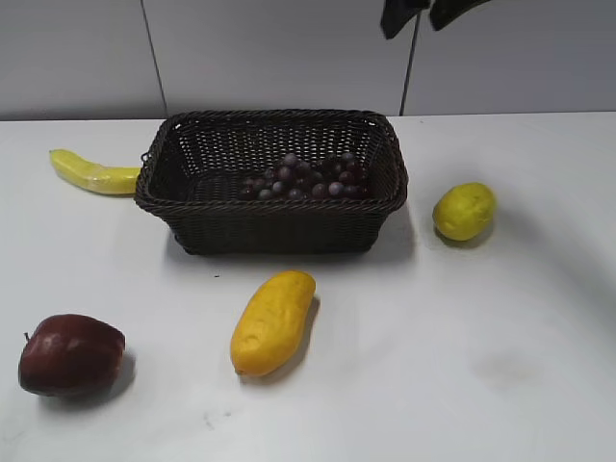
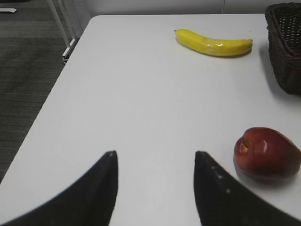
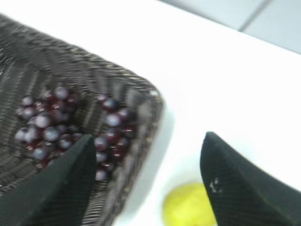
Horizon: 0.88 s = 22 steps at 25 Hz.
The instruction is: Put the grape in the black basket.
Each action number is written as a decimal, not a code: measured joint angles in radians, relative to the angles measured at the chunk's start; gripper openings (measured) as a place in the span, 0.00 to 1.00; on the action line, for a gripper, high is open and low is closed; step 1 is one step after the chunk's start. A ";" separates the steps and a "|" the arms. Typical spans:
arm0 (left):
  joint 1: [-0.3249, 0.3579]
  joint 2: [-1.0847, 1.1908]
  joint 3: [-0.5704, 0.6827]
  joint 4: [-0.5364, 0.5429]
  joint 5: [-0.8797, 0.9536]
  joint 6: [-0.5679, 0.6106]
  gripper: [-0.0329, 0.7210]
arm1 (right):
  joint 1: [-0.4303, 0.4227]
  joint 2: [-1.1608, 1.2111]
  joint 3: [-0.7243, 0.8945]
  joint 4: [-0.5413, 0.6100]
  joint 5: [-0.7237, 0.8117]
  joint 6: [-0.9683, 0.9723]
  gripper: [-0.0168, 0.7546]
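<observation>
The grape (image 1: 306,177) lies inside the black basket (image 1: 272,226), on its floor toward the right end, apart from both grippers. The right gripper (image 3: 149,157) hangs above the basket's right corner, jaws spread wide and empty; the bunch sits below and left of its left jaw, a yellow fruit (image 3: 188,207) beneath the gap. The left gripper (image 2: 156,156) is likewise wide open, holding nothing, over bare desk (image 2: 141,94); an apple (image 2: 267,153) rests just right of its jaws.

Setting: lab or office test room. Evidence: plain white worktop (image 1: 500,385), grey panelled wall (image 1: 279,53), grey carpet floor (image 2: 28,61), staged fruit props.
</observation>
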State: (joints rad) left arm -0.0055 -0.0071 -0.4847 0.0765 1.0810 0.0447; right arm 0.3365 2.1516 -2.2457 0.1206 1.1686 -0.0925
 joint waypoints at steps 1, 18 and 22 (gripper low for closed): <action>0.000 0.000 0.000 0.000 0.000 0.000 0.68 | -0.026 -0.017 0.003 -0.001 0.002 0.004 0.70; 0.067 0.000 0.000 0.000 0.000 0.000 0.68 | -0.218 -0.350 0.376 -0.115 0.041 0.040 0.70; 0.067 0.000 0.000 0.000 0.000 0.000 0.68 | -0.218 -0.491 0.530 -0.121 0.041 0.041 0.70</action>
State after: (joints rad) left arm 0.0617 -0.0071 -0.4847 0.0765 1.0810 0.0447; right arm 0.1185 1.6608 -1.7154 0.0000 1.2094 -0.0515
